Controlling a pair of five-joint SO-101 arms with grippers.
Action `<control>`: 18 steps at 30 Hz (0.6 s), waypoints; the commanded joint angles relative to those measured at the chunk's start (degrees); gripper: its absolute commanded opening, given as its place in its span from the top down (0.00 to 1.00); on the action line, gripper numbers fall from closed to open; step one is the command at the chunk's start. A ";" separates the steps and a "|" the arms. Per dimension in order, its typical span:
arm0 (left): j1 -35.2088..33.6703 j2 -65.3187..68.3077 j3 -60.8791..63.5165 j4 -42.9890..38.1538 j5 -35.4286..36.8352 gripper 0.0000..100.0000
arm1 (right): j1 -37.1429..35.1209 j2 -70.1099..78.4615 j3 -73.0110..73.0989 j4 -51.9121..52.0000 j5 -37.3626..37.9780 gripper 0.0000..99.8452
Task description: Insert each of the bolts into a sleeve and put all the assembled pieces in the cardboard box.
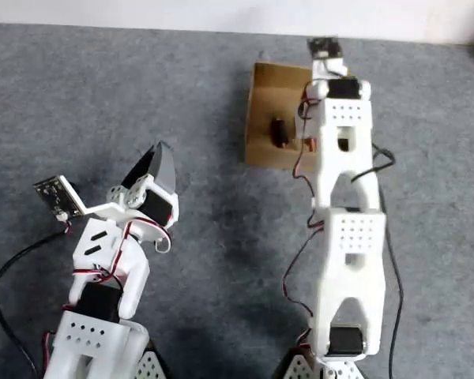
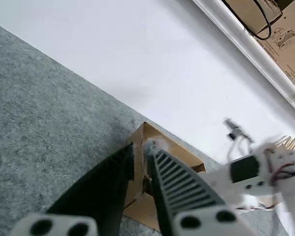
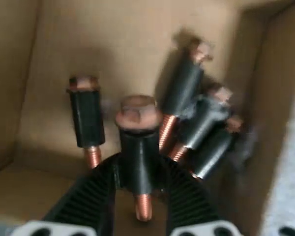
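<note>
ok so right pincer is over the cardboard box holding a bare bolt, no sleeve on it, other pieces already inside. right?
Not quite: the bolt is sleeved. The right pincer holds an assembled piece, a copper bolt through a black sleeve, over the cardboard box, with other pieces already inside. The right wrist view shows it.

White perforated arm links (image 1: pixel 351 237), black servos (image 1: pixel 347 341), red and black cables (image 1: pixel 287 286), ribbed black fingers (image 3: pixel 86 199).
</note>
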 commanded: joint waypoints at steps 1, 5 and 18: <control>1.36 -0.13 -0.22 -1.58 -0.09 0.93 | 0.13 9.80 -20.44 6.29 0.70 0.99; 1.80 -0.13 -0.13 -1.58 -0.09 0.93 | -0.13 21.23 -32.40 12.18 0.70 0.99; 1.71 -0.13 -0.22 -1.58 -0.09 0.93 | 0.48 19.12 -35.74 12.62 0.62 0.76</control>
